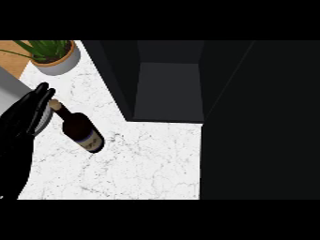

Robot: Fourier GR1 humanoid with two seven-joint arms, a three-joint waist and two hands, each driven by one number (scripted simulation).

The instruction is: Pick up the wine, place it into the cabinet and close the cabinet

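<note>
Wine bottle (pixel 81 129): stands upright on the white marble counter (pixel 141 164), left of the cabinet, neck pointing up-left in the view toward the hand, base down-right.
Left hand (pixel 20 122): at the view's left edge, fingers (pixel 39 96) straight and extended, holding nothing.
Bottle versus fingers: the neck's top sits just beside the fingertips, perhaps touching them; no finger wraps it.
Cabinet (pixel 169 89): dark, open, interior shelf visible.
Potted plant (pixel 53 55): at the counter's upper left corner.
Right hand: not visible.
</note>
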